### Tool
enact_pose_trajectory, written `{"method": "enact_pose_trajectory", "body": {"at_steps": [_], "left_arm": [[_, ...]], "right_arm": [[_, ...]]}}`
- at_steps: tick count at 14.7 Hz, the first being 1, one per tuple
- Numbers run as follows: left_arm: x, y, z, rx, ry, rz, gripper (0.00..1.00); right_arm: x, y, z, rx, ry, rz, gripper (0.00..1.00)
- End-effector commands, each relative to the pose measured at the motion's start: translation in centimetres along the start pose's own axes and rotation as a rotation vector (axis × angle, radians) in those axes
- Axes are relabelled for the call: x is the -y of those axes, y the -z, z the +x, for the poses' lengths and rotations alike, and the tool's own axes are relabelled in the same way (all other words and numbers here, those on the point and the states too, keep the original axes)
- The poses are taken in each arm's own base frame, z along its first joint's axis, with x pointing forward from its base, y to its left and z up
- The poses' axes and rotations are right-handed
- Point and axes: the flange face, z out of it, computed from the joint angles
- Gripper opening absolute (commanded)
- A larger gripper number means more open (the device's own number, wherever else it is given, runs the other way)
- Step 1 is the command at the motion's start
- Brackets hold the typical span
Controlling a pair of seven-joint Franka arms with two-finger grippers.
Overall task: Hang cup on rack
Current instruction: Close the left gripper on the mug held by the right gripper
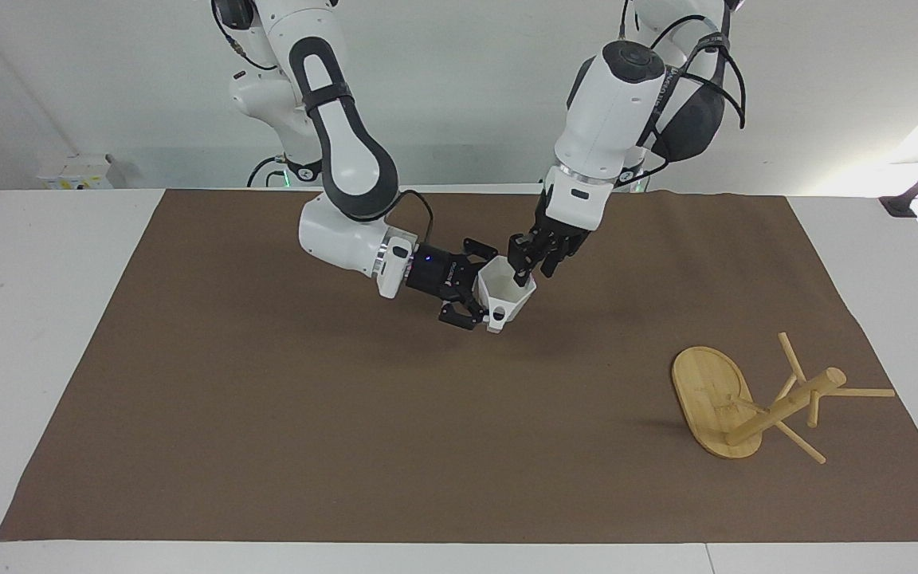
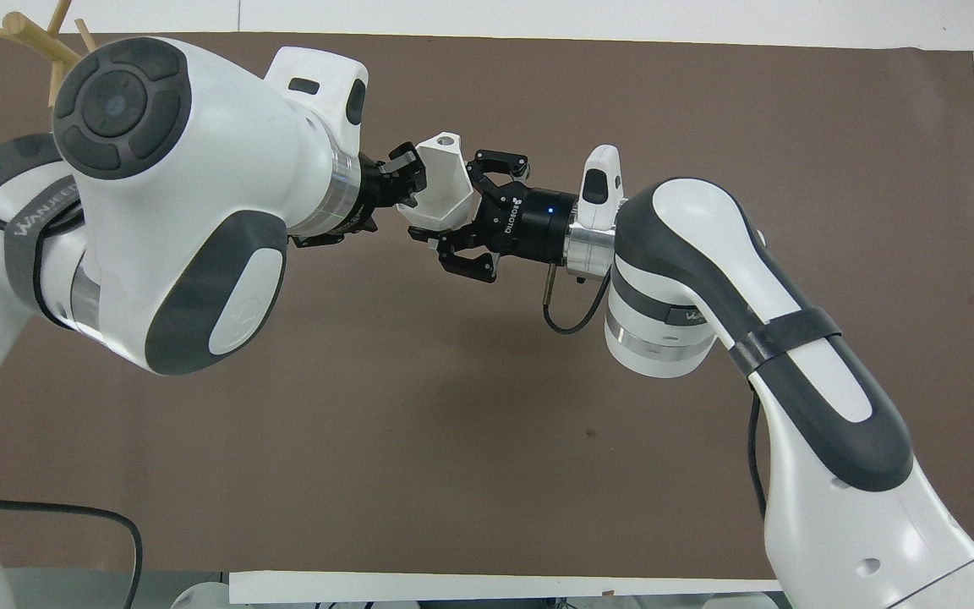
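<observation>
The white faceted cup (image 1: 507, 296) hangs in the air over the brown mat, roughly mid-table. My right gripper (image 1: 481, 299) is shut on its sides and holds it with the mouth tipped toward the left arm's end. My left gripper (image 1: 531, 273) has reached in from above and sits at the cup's rim, open, with one finger inside the mouth. In the overhead view the cup (image 2: 445, 182) lies between the right gripper (image 2: 455, 210) and the left gripper (image 2: 402, 173). The bamboo rack (image 1: 782, 405) stands upright.
The rack's oval base (image 1: 706, 399) lies flat on the mat (image 1: 347, 414) at the left arm's end, farther from the robots than the cup. Only its pegs (image 2: 30, 30) show in the overhead view, past the left arm.
</observation>
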Motion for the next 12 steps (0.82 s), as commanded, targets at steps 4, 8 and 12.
{"method": "enact_pose_trajectory", "body": {"at_steps": [4, 8, 12], "left_arm": [[-0.2, -0.1, 0.2, -0.011, 0.001, 0.014, 0.00], [-0.1, -0.2, 0.4, -0.013, 0.004, 0.013, 0.00], [-0.2, 0.0, 0.4, -0.016, 0.005, 0.008, 0.00]], "right_arm": [[0.3, 0.6, 0.3, -0.014, 0.002, -0.027, 0.28], [0.0, 0.9, 0.6, -0.036, -0.012, -0.037, 0.64], [-0.8, 2.0, 1.4, -0.053, -0.010, -0.047, 1.00]]}}
